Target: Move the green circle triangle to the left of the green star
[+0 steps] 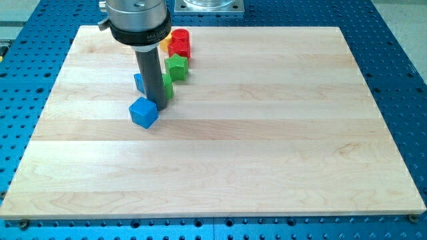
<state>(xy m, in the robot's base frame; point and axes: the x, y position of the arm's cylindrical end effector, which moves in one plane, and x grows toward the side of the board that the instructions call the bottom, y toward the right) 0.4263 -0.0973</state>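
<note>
Standing upper left of frame, my tip touches down just right of a blue cube, no jaws on this rod. Green block, shape unclear, peeks right behind the rod; another blue block peeks on its left. Green star sits just above; red blocks and a yellow block cluster near the wooden board top edge.

My tip sits upper left on the wooden board, just right of the blue cube, with a green block and red blocks above.
</note>
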